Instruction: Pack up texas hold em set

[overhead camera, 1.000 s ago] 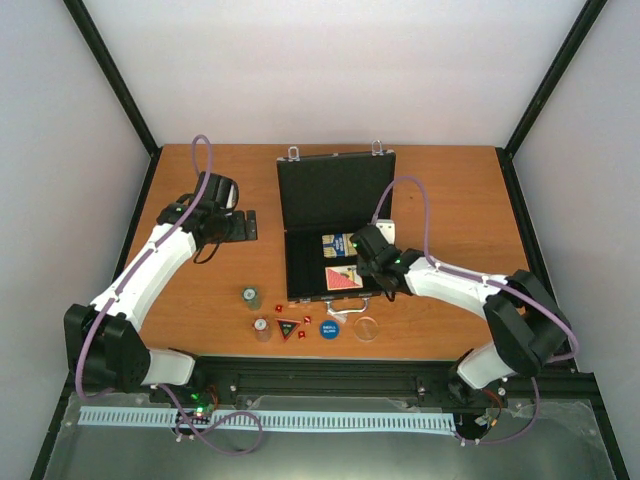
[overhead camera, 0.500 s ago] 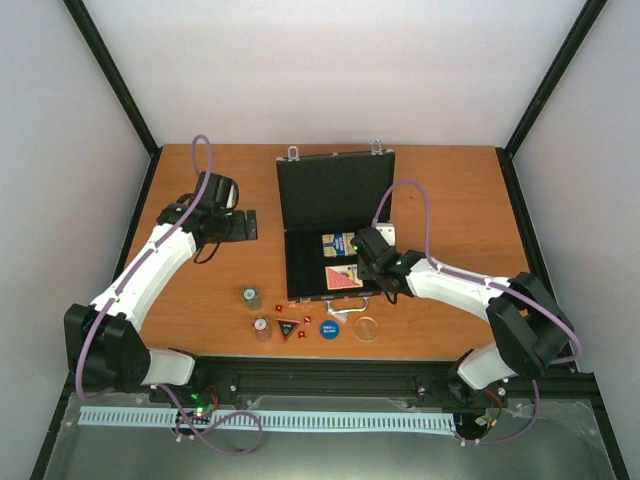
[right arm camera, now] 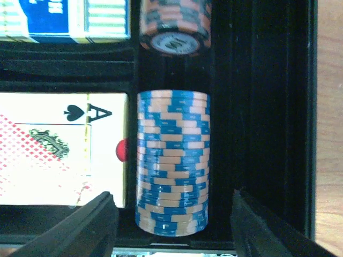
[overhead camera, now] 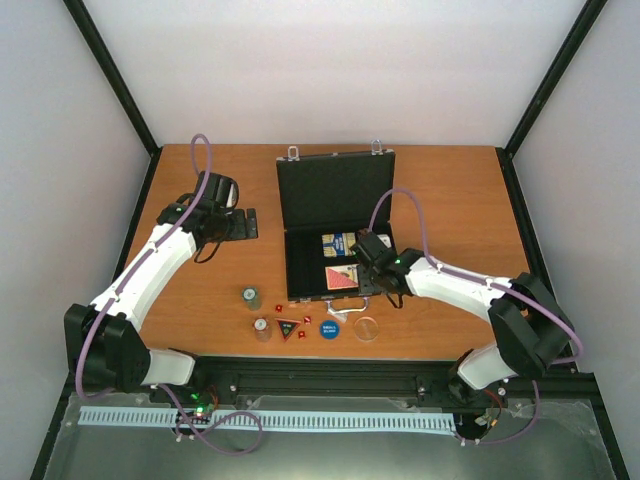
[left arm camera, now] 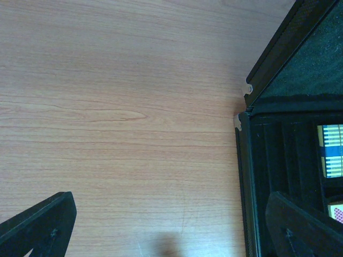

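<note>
evidently, chip-packing is under way at the case's right-hand slot

the black briefcase is set open in the middle of the table, its lid stood up on the far side. the right gripper is held low over the tray with its fingers spread wide; a blue chip stack is seen lying on its side between them, apparently untouched by either finger. just beyond it, in the same slot, an orange-and-dark stack is lodged. to the left, a red-backed deck and a blue deck are already seated.

the left gripper is held spread and empty over bare wood beside the case's left wall.

the step in hand is judged to be the seating of chips. left outside, near the front edge, are two upright chip stacks, red dice and the blue button. next, a straight lift out of the tray is called for, so the blue stack is not dragged, and then a reach to those loose pieces.
</note>
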